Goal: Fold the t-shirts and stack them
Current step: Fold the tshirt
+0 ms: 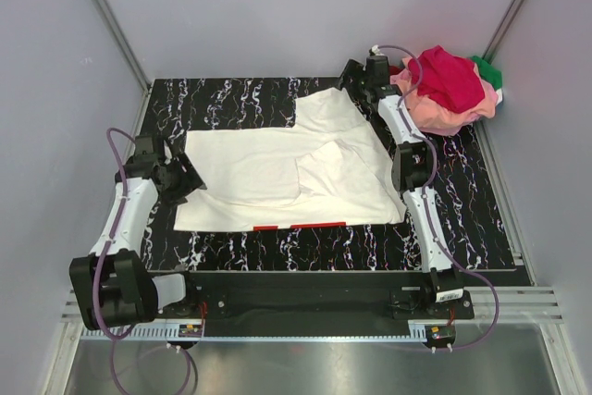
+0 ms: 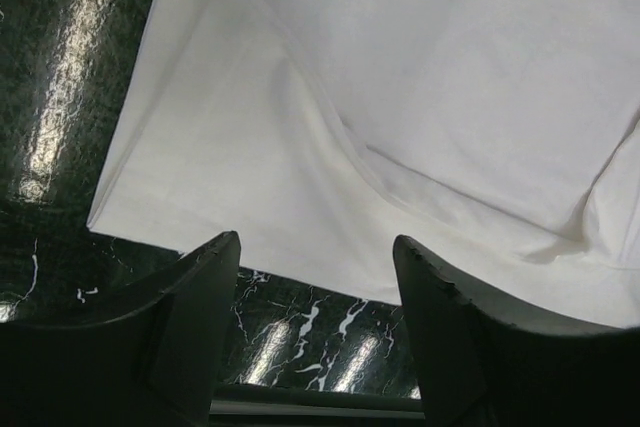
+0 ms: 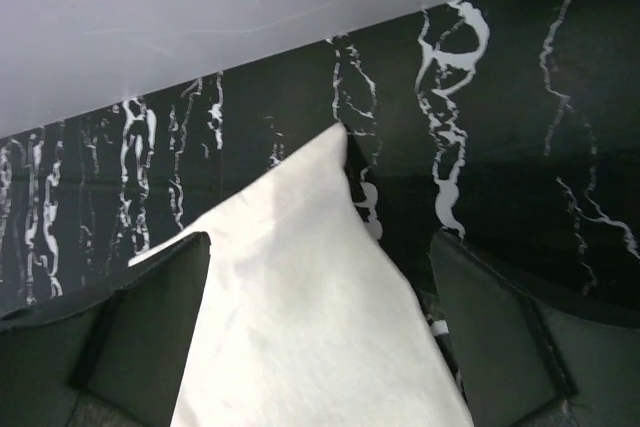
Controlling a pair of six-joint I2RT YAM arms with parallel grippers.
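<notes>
A white t-shirt [image 1: 277, 173] lies spread on the black marbled mat [image 1: 231, 99], partly folded, with a red strip [image 1: 298, 226] showing at its near edge. My left gripper [image 1: 188, 178] is open and empty at the shirt's left edge. In the left wrist view the gripper [image 2: 318, 247] hovers just short of the white cloth [image 2: 400, 97]. My right gripper [image 1: 355, 75] is open at the far sleeve. In the right wrist view its jaws [image 3: 320, 257] straddle the pointed white corner [image 3: 310, 277] without closing on it.
A pile of other t-shirts sits at the back right corner: pink [image 1: 435, 106], magenta [image 1: 453, 76], green [image 1: 488, 71]. Grey walls [image 1: 277, 6] enclose the back and sides. A metal rail [image 1: 305, 321] runs along the near edge.
</notes>
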